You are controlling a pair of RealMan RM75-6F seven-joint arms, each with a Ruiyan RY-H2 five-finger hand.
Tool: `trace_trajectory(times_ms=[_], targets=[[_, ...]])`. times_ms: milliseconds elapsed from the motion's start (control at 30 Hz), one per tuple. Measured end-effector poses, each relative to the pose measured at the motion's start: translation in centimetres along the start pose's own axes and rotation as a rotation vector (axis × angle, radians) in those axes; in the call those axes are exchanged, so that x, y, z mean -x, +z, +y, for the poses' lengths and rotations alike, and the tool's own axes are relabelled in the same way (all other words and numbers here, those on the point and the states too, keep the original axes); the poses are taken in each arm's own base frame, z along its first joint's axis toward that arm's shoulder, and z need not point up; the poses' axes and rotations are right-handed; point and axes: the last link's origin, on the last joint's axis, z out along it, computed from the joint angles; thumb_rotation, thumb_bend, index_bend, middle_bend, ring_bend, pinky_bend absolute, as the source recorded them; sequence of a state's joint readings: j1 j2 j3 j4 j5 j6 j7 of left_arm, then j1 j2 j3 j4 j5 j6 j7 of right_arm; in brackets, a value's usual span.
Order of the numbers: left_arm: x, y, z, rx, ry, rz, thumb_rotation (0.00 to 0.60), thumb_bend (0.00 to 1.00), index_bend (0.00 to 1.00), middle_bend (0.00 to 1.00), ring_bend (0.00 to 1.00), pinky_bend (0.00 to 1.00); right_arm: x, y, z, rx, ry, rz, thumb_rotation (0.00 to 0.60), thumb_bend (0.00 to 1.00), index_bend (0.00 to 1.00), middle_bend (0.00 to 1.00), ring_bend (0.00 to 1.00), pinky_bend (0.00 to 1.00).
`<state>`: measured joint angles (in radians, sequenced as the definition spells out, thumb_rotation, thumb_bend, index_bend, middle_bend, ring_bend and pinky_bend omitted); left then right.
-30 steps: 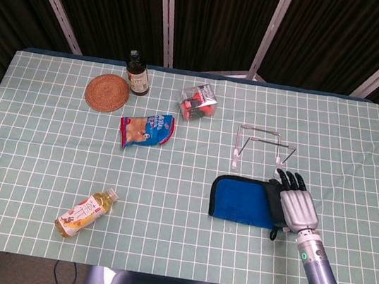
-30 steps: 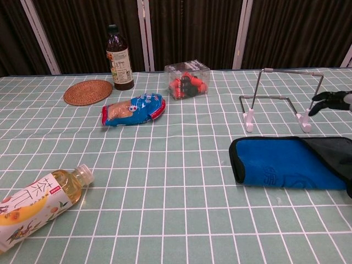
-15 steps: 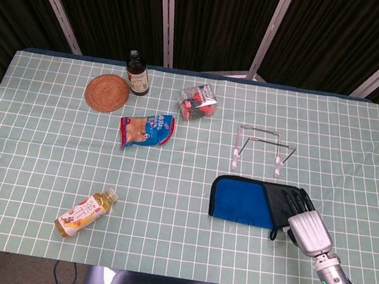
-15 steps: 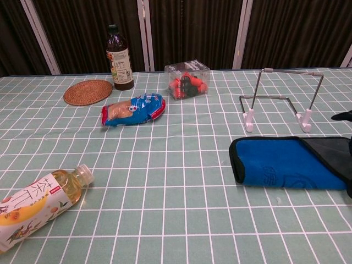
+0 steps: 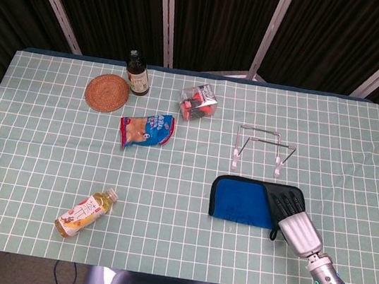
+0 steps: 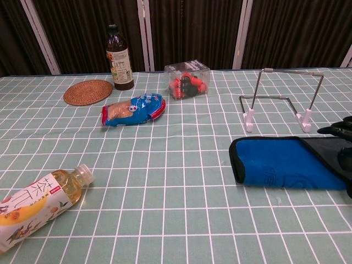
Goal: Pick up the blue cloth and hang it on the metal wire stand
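At the worktop's right edge, the right hand (image 5: 296,223), fingers spread and empty, had returned over the blue cloth (image 5: 245,201), the grasp not yet made.

Cloth (image 5: 241,201) just before wire stand (image 5: 264,150), robot hand (image 5: 293,220) at its right end.

Dark fingers (image 6: 339,130) hover over the blue cloth's (image 6: 283,163) right end, near the wire stand (image 6: 279,98).
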<state>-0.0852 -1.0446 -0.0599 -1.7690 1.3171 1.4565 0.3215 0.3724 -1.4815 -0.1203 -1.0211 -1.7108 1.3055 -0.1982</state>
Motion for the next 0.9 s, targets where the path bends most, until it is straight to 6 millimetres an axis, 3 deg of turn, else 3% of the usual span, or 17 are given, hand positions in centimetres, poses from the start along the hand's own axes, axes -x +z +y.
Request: trace_trajectory(times_ms=[467,900], targets=[[0.12,-0.01,0.12,0.007,0.002,-0.006,0.6,0.0,0.0,0.0,0.0,0.0,0.47,0.89,0.02,-0.001,-0.017,0.013,0.6,0.35,0.47,0.0,0.0,0.0],[0.16,-0.08,0.2,0.01,0.002,-0.007,0.6,0.0,0.0,0.0,0.0,0.0,0.95,0.91,0.31,0.002,-0.01,0.007,0.6,0.38,0.53,0.02,0.0,0.0]])
